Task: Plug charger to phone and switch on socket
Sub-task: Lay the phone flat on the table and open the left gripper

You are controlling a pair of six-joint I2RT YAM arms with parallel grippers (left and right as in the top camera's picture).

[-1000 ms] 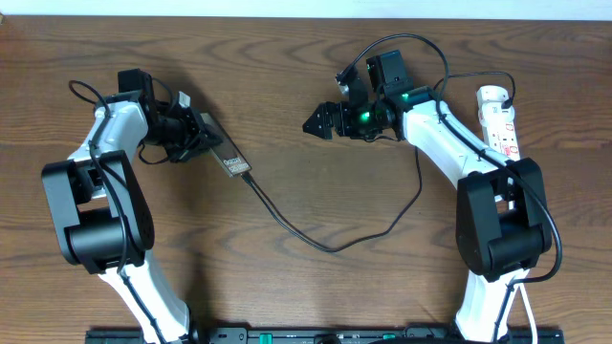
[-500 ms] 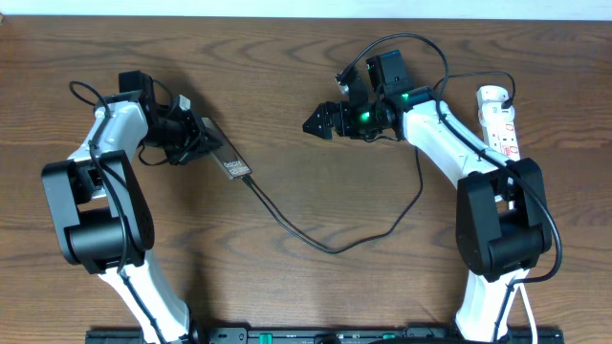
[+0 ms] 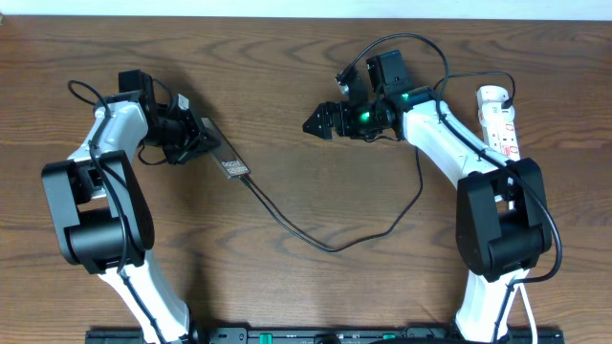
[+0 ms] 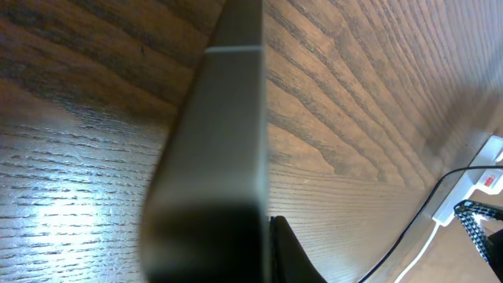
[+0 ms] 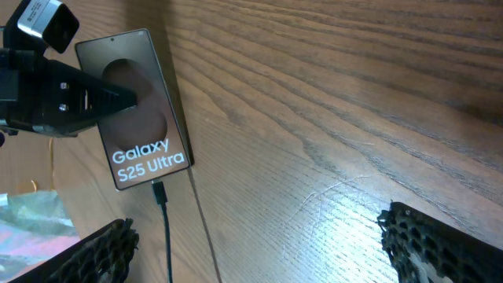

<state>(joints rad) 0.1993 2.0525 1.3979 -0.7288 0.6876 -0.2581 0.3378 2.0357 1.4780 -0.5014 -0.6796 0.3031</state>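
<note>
The phone is held slanted above the left of the table, and my left gripper is shut on its upper end. In the right wrist view the phone shows its "Galaxy S25 Ultra" lettering, with the left gripper's finger across it. The charger's connector sits at the phone's lower edge, and its cable loops across the table. In the left wrist view the phone is seen edge-on and blurred. My right gripper is open and empty, mid-table. The socket lies at the far right.
The charger cable runs up past the right arm towards the socket. The socket and a white cord also show in the left wrist view. Bare wooden table lies between the phone and my right gripper.
</note>
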